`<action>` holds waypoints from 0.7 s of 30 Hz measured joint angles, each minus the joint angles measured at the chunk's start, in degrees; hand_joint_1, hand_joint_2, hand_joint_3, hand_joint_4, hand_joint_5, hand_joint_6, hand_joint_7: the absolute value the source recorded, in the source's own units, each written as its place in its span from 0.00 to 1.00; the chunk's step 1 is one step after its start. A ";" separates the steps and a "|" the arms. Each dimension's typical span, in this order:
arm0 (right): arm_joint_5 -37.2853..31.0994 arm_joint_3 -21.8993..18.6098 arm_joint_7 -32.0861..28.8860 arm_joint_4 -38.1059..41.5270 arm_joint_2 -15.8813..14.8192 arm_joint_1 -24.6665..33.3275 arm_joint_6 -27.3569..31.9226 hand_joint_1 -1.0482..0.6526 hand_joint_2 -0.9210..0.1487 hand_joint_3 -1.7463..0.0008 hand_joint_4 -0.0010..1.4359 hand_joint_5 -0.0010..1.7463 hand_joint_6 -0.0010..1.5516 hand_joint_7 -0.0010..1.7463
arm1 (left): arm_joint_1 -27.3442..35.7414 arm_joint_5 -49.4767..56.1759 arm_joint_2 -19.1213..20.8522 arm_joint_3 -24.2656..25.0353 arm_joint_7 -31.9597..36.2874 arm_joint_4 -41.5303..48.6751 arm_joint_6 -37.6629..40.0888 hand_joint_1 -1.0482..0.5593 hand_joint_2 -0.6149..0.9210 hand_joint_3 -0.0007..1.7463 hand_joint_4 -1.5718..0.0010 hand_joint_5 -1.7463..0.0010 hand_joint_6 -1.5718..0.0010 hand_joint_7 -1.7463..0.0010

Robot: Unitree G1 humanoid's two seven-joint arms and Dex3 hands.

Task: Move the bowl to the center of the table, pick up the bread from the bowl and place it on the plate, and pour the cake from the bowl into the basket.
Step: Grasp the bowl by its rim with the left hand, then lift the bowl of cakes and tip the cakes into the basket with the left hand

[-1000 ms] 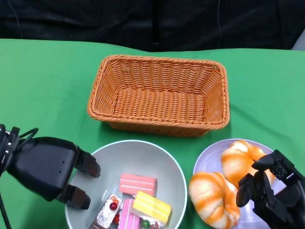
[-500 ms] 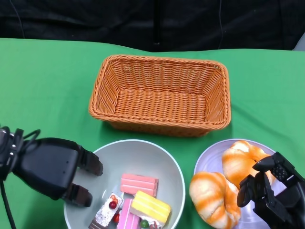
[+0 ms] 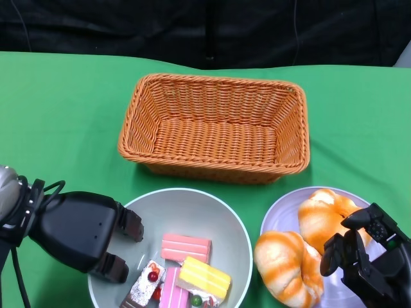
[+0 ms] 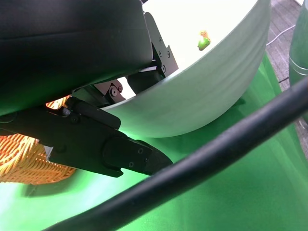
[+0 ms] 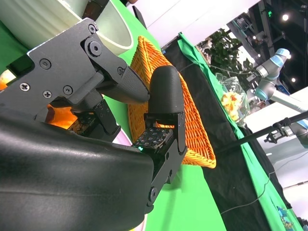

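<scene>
Green cloth (image 3: 64,109) spread over tabletop. Black drape (image 3: 192,29) hung behind far edge. In right wrist view, potted plant (image 5: 219,50) and silver-blue robot arm (image 5: 272,79) seen in background beyond tabletop.

Woven wicker basket (image 3: 215,128), smooth matt bowl (image 3: 192,212), matt bread (image 3: 286,264), green cloth table (image 3: 64,109) w/ matt finish

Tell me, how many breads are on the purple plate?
2. One bread lies at the near left edge of the plate, partly overhanging it. The other bread sits further in, beside the right hand.
</scene>
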 measured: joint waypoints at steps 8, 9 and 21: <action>-0.42 -0.04 -0.09 -0.02 0.16 -0.11 -0.14 0.59 0.43 0.25 0.69 1.00 0.56 0.93 | 0.01 -3.75 -2.26 -0.13 0.87 3.62 -2.55 0.43 0.93 0.00 0.48 0.47 0.29 0.97; -0.48 -0.04 -0.10 -0.02 0.17 -0.12 -0.14 0.59 0.43 0.25 0.70 1.00 0.56 0.93 | 0.01 -4.09 -2.45 -0.14 1.04 3.97 -2.66 0.45 0.93 0.00 0.48 0.46 0.30 0.97; -0.91 0.09 -1.03 -1.45 0.74 0.29 -0.13 0.59 0.41 0.26 0.69 1.00 0.54 0.93 | 1.78 -7.48 -6.13 0.13 7.38 8.97 -1.42 0.40 0.89 0.00 0.34 0.18 0.28 0.96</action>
